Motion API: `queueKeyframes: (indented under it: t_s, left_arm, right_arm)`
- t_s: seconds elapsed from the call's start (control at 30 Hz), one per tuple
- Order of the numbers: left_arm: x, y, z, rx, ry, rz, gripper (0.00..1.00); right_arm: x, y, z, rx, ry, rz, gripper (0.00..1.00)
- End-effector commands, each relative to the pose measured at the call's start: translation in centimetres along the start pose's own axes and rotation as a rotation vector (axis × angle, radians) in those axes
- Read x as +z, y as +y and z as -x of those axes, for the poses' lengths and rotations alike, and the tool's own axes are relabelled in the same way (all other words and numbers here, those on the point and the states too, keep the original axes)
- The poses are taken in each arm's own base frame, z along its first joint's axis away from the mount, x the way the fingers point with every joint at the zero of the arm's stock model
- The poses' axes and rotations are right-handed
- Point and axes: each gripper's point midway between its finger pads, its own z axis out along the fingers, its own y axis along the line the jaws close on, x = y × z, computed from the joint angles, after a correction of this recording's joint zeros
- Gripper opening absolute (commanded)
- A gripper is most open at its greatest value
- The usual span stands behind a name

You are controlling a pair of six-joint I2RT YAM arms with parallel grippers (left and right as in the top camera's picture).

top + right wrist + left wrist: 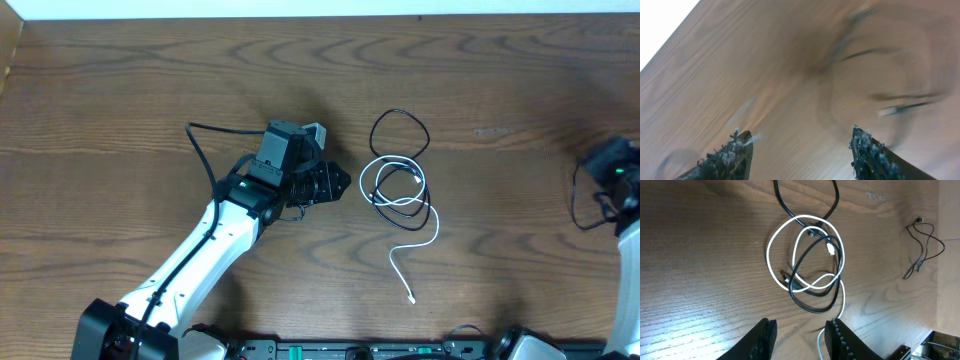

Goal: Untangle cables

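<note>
The cables lie tangled on the wooden table just right of centre. The white cable (385,172) (774,245) forms loops, and its tail runs toward the front edge to a small plug (412,298). The black cable (401,116) (810,305) threads through those loops and makes its own loop on the far side. My left gripper (338,182) (801,322) is open just left of the tangle, holding nothing; the white tail lies on the table beside its right finger (837,335). My right gripper (801,131) is open and empty over a dark cable on the wood, in a blurred view.
The right arm (622,175) sits at the table's right edge, far from the tangle, with a thin dark cord (578,200) (920,242) lying beside it. The left arm (200,260) stretches from the front left. Equipment (350,350) lines the front edge.
</note>
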Motion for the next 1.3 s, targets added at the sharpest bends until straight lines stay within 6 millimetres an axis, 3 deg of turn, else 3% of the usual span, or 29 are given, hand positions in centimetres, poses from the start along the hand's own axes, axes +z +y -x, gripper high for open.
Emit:
queueKeyframes:
  t_s: [0.0, 0.17, 0.37, 0.53, 0.8, 0.97, 1.1, 1.27]
  left_arm:
    - [0.0, 0.3, 0.3, 0.014, -0.009, 0.013, 0.37]
    - [0.0, 0.3, 0.3, 0.014, -0.009, 0.013, 0.37]
    - [0.0, 0.3, 0.2, 0.012, -0.006, 0.014, 0.37]
    - [0.0, 0.5, 0.0, 0.008, 0.002, 0.021, 0.37]
    - [0.0, 0.5, 0.0, 0.008, 0.002, 0.02, 0.37]
    - [0.0, 0.5, 0.0, 0.008, 0.002, 0.02, 0.37]
    - [0.0, 0.5, 0.0, 0.008, 0.002, 0.02, 0.37]
    - [0.0, 0.5, 0.0, 0.008, 0.002, 0.02, 0.37]
  right_arm:
    - [0.2, 5.6, -5.4, -0.161, 0.224, 0.253, 0.63]
    - [0.9, 7.8, -12.9, -0.327, 0.475, 0.267, 0.66]
    - [2.5, 11.1, -20.3, -0.497, 0.662, 0.304, 0.65]
    - [3.2, 11.6, -24.1, -0.544, 0.765, 0.285, 0.58]
    - [4.9, 12.3, -27.0, -0.479, 0.824, 0.236, 0.41]
    - [5.9, 12.9, -28.4, -0.453, 0.831, 0.216, 0.23]
    - [6.7, 12.5, -28.5, -0.427, 0.809, 0.157, 0.17]
    - [7.3, 13.4, -28.4, -0.414, 0.778, 0.174, 0.11]
